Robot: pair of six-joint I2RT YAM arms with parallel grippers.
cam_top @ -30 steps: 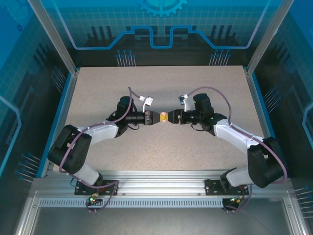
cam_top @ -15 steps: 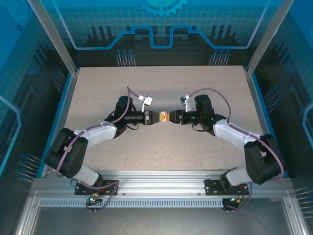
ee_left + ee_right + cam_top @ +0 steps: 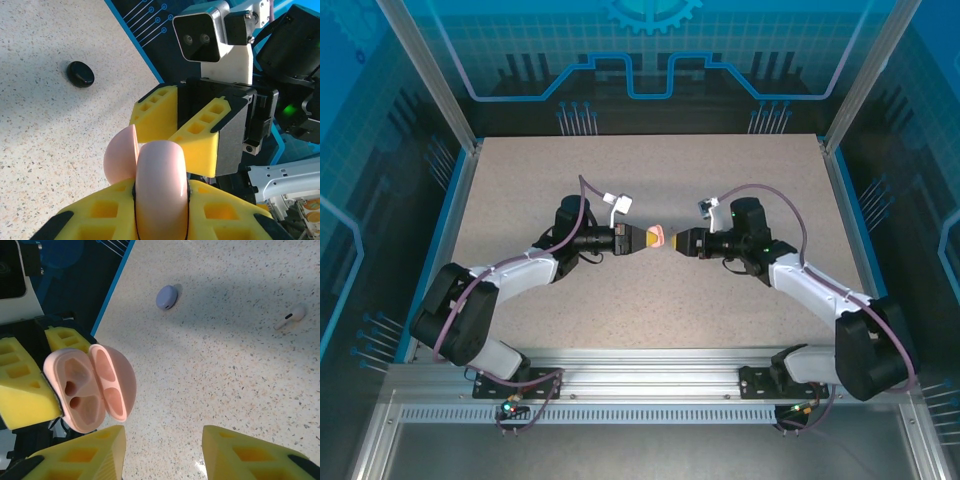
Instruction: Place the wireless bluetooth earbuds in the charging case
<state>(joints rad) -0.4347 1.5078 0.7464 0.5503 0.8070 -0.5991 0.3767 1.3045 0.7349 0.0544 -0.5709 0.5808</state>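
My left gripper (image 3: 642,238) is shut on a pale pink charging case (image 3: 161,185), held off the table mid-workspace. The case's lid (image 3: 114,380) is swung open, and the two wells (image 3: 75,390) inside look empty. My right gripper (image 3: 678,241) faces the case from the right, a short gap away; it is open with nothing between its yellow fingers (image 3: 95,452). In the left wrist view those fingers (image 3: 200,135) stand just behind the case. A white earbud (image 3: 290,318) lies on the speckled table. The other earbuds are out of view.
A lilac rounded case (image 3: 166,297) lies on the table near its blue edge. A small black rounded case (image 3: 80,73) lies on the table as well. Blue walls and metal posts (image 3: 455,110) fence the speckled tabletop (image 3: 650,300).
My right gripper has backed off to the right, away from the pink case, and its jaws have narrowed a little. My left gripper keeps its hold in about the same place.
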